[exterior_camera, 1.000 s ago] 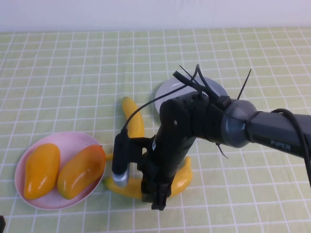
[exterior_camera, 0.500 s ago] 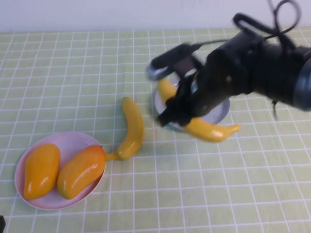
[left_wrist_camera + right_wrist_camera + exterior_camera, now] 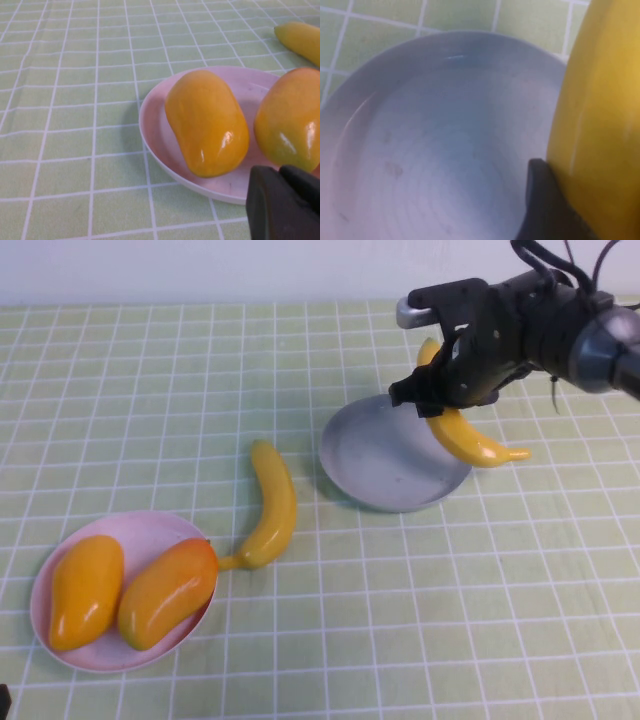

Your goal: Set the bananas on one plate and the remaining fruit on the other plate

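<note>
Right gripper (image 3: 447, 400) has carried one banana (image 3: 468, 436) from the near worktop up over the grey-blue plate's (image 3: 380, 465) far rim, jaws clamped on it. Second banana (image 3: 270, 502) on worktop; mangoes (image 3: 130, 590) already on pink plate (image 3: 150, 530). Left gripper (image 3: 282, 202) parked there, jaws closed.

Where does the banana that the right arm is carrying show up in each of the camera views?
High view: the carried banana hangs in the right gripper, upper right, over the far edge of the grey plate.
Left wrist view: not in it; the tip seen there is the other banana, beside the pink plate. The left gripper is parked by that plate.
Right wrist view: it fills the picture's edge.
Shared landmark: the grey plate, in the high and right wrist views.
</note>
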You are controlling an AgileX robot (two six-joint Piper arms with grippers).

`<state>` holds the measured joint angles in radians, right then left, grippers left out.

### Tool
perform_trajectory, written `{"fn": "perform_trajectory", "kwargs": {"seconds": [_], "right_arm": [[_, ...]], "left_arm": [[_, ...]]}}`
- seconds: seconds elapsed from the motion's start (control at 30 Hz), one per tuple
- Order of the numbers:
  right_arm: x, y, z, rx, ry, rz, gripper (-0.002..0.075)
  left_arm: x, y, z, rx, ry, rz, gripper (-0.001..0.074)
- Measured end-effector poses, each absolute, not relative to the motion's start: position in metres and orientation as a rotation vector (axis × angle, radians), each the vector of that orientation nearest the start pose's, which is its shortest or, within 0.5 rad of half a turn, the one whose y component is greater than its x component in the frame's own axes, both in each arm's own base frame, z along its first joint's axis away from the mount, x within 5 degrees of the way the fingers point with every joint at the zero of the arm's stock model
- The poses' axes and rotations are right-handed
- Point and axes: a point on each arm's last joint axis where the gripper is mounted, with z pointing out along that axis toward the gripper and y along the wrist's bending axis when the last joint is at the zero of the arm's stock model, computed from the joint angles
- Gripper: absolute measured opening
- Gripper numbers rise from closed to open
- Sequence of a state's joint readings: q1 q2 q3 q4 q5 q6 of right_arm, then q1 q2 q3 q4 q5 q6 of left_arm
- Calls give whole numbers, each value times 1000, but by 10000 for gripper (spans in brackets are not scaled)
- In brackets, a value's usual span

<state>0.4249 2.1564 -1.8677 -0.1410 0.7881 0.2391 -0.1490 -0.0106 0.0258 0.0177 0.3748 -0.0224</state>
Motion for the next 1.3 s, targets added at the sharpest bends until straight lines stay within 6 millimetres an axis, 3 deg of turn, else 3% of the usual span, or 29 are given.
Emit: {"fn": "perform_trajectory", "kwargs": {"seconds": [0.2,0.37,0.43,0.53,0.63,0.83,0.93,1.03,1.17,1.3], "right_arm": [[470,211,215,-406,2565,170,305],[475,217,207,-446,2608,186,312],[474,217,204,-451,2634,182,369],[473,216,202,-454,2654,180,512],[472,216,210,-454,2651,181,582],[463,220,258,-443,2595,212,580],[446,244,276,-496,2582,272,549],[425,277,278,-577,2586,358,535],[401,323,261,-651,2609,497,529],[399,338,238,-642,2646,519,528]], "left_arm": [[52,-7,171,130,1870,-101,0],[52,-7,171,130,1870,-101,0],[52,-7,171,130,1870,-101,0],[52,-7,171,130,1870,-101,0],[52,-7,171,130,1870,-101,0],[52,-7,171,130,1870,-101,0],[52,-7,171,130,1870,-101,0],[52,-7,171,130,1870,-101,0],[52,-7,171,130,1870,-101,0],[52,-7,171,130,1870,-101,0]]}}
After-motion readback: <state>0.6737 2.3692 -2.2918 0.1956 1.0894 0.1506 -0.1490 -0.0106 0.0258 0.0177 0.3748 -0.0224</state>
